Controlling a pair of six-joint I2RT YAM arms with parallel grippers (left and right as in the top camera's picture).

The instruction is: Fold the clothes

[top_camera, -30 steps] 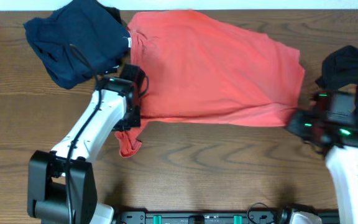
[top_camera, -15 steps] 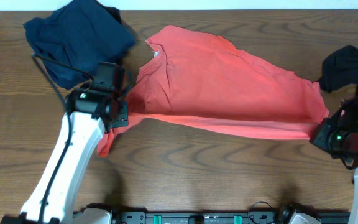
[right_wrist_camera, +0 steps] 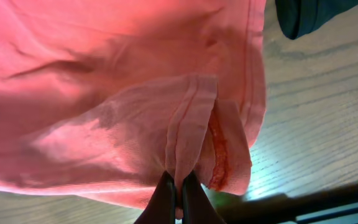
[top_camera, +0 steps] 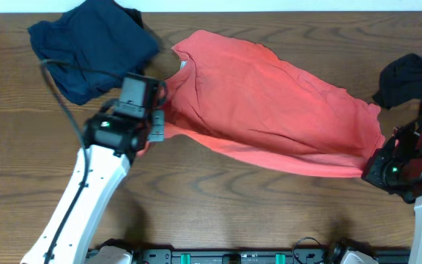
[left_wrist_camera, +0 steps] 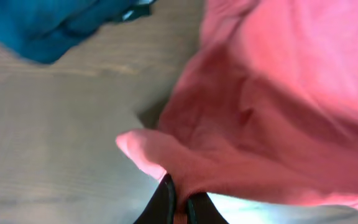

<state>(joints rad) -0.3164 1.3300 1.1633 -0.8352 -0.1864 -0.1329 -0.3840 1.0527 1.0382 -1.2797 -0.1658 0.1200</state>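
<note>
You see the orange-red shirt (top_camera: 269,103) as soft, matt knitted cloth. In the right wrist view its hem shows fine ribbing and a stitched seam. The navy garment (top_camera: 86,44) at far left and the black garment (top_camera: 409,77) at far right are matt cloth too. The desk (top_camera: 218,213) is brown wood with visible grain and a faint sheen. The left arm (top_camera: 97,172) has a smooth white plastic shell, slightly glossy.

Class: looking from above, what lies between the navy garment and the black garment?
The orange-red shirt fills the stretch from navy garment to black garment, shown in the overhead view.
</note>
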